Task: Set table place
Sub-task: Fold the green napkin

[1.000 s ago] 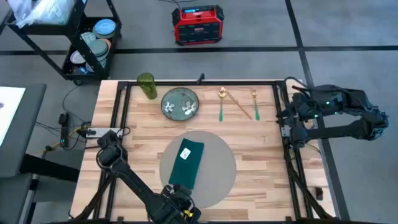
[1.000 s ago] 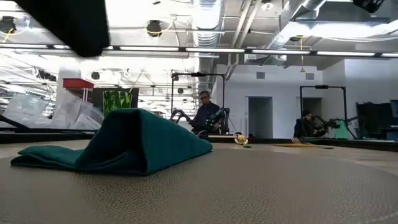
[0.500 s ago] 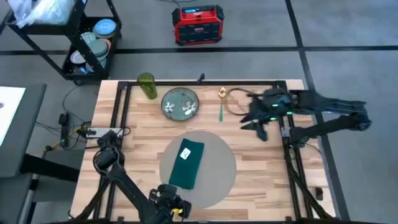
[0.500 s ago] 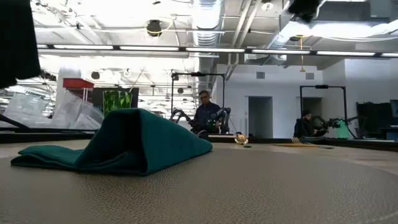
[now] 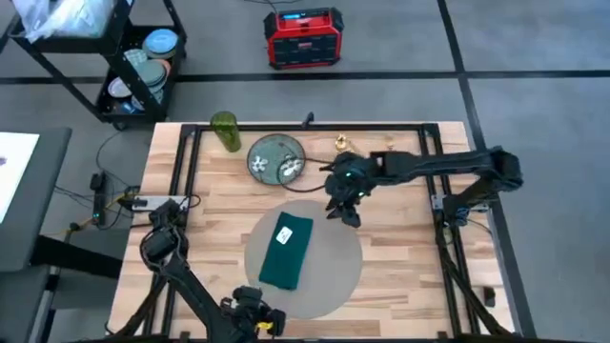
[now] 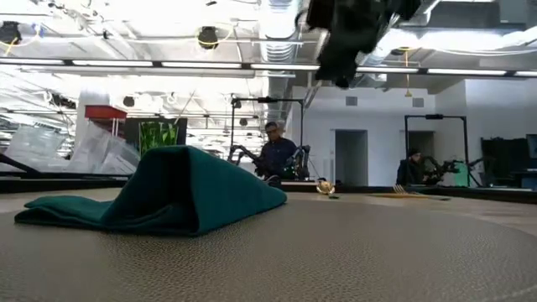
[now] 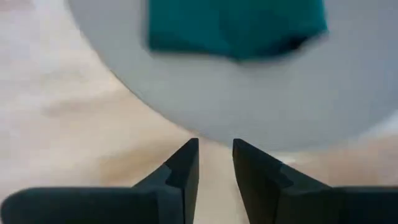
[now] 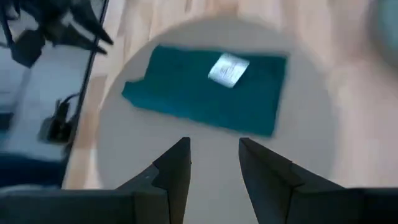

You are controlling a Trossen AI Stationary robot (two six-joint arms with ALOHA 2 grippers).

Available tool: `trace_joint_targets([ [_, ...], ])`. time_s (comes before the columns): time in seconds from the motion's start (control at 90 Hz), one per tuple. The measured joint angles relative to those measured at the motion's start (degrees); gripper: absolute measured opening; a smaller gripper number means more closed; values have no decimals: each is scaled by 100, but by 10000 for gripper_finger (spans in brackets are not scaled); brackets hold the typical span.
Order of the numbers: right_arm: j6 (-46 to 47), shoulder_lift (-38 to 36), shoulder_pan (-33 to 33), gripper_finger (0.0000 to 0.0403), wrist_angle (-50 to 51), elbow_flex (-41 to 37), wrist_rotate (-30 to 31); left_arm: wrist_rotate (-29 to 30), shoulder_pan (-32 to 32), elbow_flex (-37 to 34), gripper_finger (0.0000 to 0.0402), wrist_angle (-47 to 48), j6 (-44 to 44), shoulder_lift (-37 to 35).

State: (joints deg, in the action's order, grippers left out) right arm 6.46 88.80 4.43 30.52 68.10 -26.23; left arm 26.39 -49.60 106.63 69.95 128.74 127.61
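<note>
The round grey-beige place mat [image 5: 335, 259] lies on the wooden table [image 5: 210, 205] near its front edge. A folded teal napkin [image 5: 286, 250] with a white label lies flat on the mat's left half; one fold stands up in the low view [image 6: 168, 195]. My right gripper [image 5: 345, 210] hangs open above the mat's far edge, looking down on mat [image 8: 211, 140] and napkin [image 8: 205, 87]. My left gripper [image 7: 216, 158] is open by a narrow gap at the table's near edge [image 5: 250, 314], just short of the mat's rim [image 7: 280, 106].
At the far side stand a green cup [image 5: 225, 131], a small green patterned plate [image 5: 276, 157], a gold spoon with a green handle [image 5: 339, 152] and a fork [image 5: 389, 145]. A black rail frame [image 5: 315, 126] borders the table. People sit in the room beyond [image 6: 277, 155].
My right gripper has swung from the table's right edge toward the left, over the cutlery, to above the mat's far edge. My left gripper has moved a little to the left. The napkin has stayed put.
</note>
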Motion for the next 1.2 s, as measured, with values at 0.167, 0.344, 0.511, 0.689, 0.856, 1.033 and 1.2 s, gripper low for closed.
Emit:
trace_joint_targets([
  [0.167, -32, 116, -403, 125, 48, 0, -105, 645, 21, -2, 82, 100, 511, 159],
  [0.344, -57, 65, -559, 125, 95, 2, -83, 901, 305, -2, 82, 458, 838, 190],
  [0.511, -185, -131, -585, 125, 196, 9, -91, 1024, 776, -2, 82, 43, 421, 190],
  [0.689, -561, -698, -456, 125, 682, 9, -87, 997, 1165, -2, 82, -943, -1449, 190],
  [0.856, -651, -1242, -198, 125, 1183, 9, -65, 713, 1539, -2, 82, -1320, -3020, 190],
  [1.033, -651, -1646, -18, 125, 1508, 9, -52, 14, 1709, -2, 82, -1556, -3136, 192],
  [1.2, -601, -1774, -3, 125, 1737, 9, -38, 848, 1295, 0, 82, -1817, -3030, 190],
])
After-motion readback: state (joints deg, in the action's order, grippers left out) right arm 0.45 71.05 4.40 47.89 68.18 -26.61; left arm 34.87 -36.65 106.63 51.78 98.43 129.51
